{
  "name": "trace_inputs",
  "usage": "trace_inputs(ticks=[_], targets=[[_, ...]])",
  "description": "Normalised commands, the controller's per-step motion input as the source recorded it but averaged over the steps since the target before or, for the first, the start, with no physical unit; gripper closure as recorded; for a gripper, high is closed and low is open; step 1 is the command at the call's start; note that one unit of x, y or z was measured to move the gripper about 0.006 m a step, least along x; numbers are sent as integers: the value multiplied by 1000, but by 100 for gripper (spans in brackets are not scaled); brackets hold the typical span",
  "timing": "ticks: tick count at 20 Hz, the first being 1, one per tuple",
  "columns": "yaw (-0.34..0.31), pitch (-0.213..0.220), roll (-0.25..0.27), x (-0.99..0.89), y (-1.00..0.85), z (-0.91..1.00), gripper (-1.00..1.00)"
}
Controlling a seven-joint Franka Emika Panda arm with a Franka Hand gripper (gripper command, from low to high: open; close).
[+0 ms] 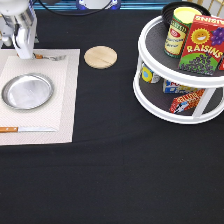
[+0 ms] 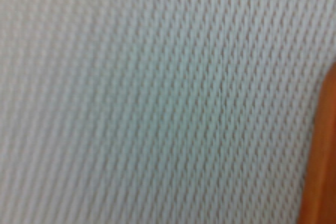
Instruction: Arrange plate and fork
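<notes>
The round silver plate (image 1: 27, 91) lies on the left part of a pale placemat (image 1: 62, 107) at the exterior view's left. The fork (image 1: 50, 57) lies flat along the placemat's top edge, tines toward the exterior view's right. My gripper (image 1: 23, 51) is down at the fork's brown handle end and hides most of the handle. The wrist view shows the placemat's weave (image 2: 150, 110) from very close, with a strip of the brown handle (image 2: 324, 170) at its edge.
A wooden-handled knife (image 1: 25, 130) lies along the placemat's bottom edge. A round wooden disc (image 1: 100, 56) sits on the black cloth to the right of the mat. A white two-tier turntable (image 1: 150, 35) with a can, a raisin box and packets stands at the right.
</notes>
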Motion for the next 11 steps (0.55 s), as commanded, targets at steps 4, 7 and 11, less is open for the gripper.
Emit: trace_inputs(ticks=[4,7,11], targets=[[26,108,-36,321,161,653,-100],[0,78,-2,135,38,69,-100],[0,0,0,0,0,0,-100]])
